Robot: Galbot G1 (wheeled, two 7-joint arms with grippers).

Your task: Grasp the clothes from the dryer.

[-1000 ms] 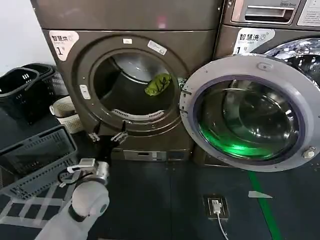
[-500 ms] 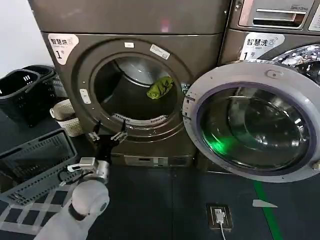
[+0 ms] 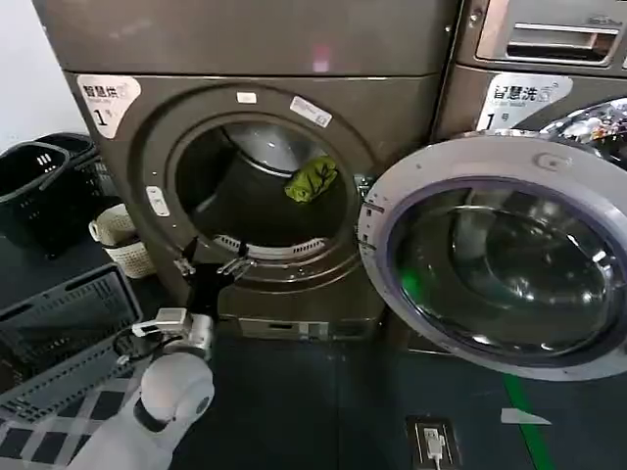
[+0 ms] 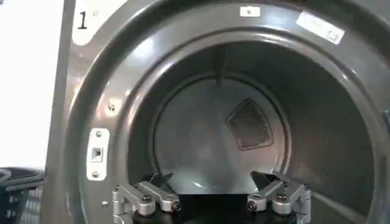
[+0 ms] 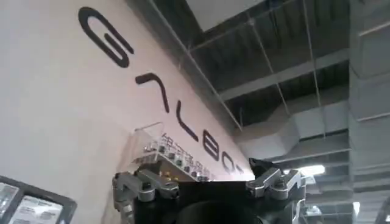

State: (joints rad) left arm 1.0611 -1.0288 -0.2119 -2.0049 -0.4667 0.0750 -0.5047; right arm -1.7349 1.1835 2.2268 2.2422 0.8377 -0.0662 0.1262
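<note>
Clothes (probably crumpled) inside dryer; left end effector open.

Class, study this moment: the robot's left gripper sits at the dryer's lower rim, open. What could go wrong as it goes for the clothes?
1. The clothes sit high on the right inside the dryer, well above the left gripper; reaching straight in could miss them.
2. The gripper is close to the lower rim and might knock it.
</note>
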